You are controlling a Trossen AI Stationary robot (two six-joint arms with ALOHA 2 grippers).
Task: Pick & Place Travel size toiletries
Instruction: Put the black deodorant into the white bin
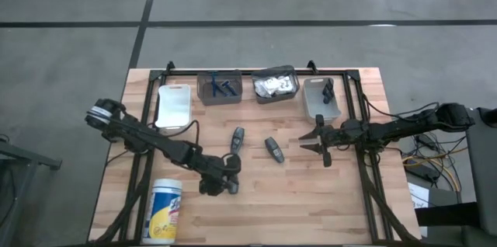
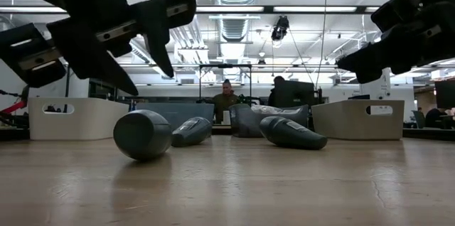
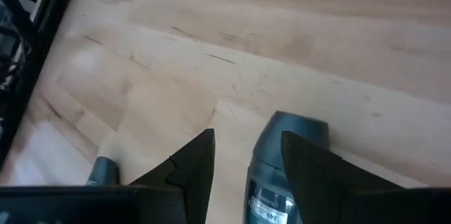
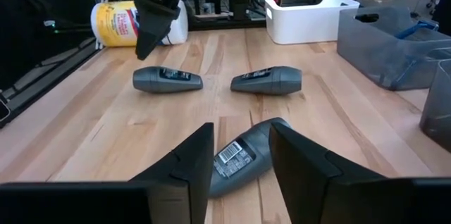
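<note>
The left tool (image 2: pixel 146 75) hung open just above a dark grey tube (image 2: pixel 142 135) that lay on the table (image 1: pixel 311 208), its fingers neither astride nor gripping it. That tube looked rounded, so a descent slightly off-centre could roll it away or pinch only one end. The right tool (image 4: pixel 239 129) was open too, with a second tube (image 4: pixel 239 155) lying loose on the table just ahead of its fingers. A third tube (image 4: pixel 266 81) lay between the two arms, near enough to be knocked. The white canister (image 1: pixel 165 210) stood close to the left arm's elbow side. The four bins (image 1: pixel 219 88) lined the far edge, nothing blocking the way.
</note>
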